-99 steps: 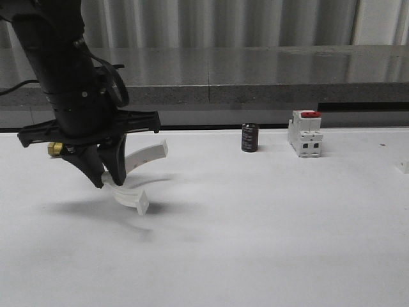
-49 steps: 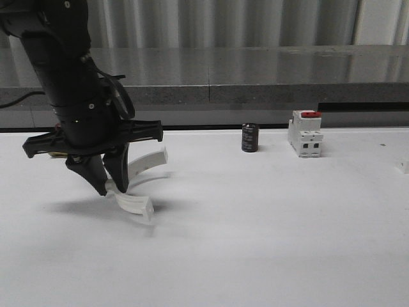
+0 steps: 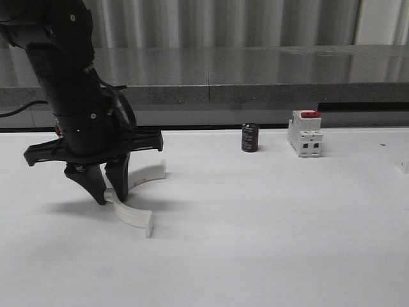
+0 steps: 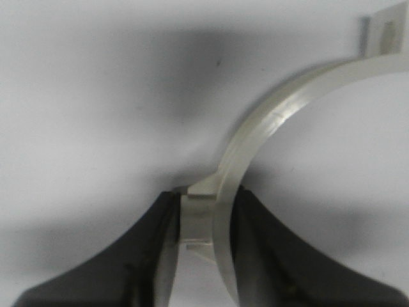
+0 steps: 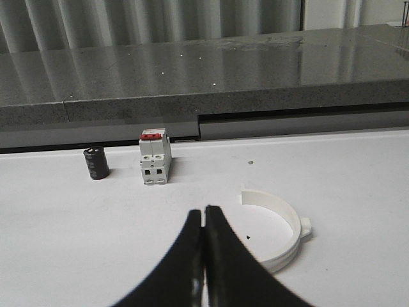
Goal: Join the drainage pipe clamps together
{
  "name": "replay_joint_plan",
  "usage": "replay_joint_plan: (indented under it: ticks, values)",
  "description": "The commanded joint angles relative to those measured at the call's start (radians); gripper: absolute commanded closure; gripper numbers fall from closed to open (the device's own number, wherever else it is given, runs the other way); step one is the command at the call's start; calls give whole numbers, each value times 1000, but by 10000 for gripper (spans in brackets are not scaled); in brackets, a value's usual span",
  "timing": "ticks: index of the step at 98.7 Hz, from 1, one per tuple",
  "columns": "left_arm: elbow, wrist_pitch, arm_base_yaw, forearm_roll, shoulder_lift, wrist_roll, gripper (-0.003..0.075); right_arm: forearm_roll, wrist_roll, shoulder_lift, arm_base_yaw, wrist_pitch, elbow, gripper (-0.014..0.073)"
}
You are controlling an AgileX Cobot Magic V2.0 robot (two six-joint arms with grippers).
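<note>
Left end effector sits low at left of the front view, fingers opening around one drainage pipe clamp. The fingers are at the band's mid-section; one arm curves up toward frame centre-left, the other runs down-right to a flat end flange just touching or just above the white counter, cannot tell which. In the left wrist view the black fingers stand loosely around a small tab on the translucent white band, which arcs away to a flange at upper right of that frame.

Wide bare counter lies right of and below this clamp. A black cylinder and a white breaker with red top stand near the counter's back edge, well apart from the left arm.

Right end effector: jaws closed together, holding nothing. A second clamp, a white half-ring with outer tab, lies flat just beside it.
</note>
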Motion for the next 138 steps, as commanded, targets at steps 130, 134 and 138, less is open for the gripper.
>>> replay_joint_plan:
  ticks: [130,134,138]
  values:
    - [523,-203,445,6,-1058,324,207,-1,-7,-19,-4,-75,-19,661]
    - [554,-212,445,6,-1107,324,207,-1,-7,-19,-4,-75,-19,661]
    - [591,-220,445,-2,-1156,324,207,-1,-7,-19,-4,-75,-19,661]
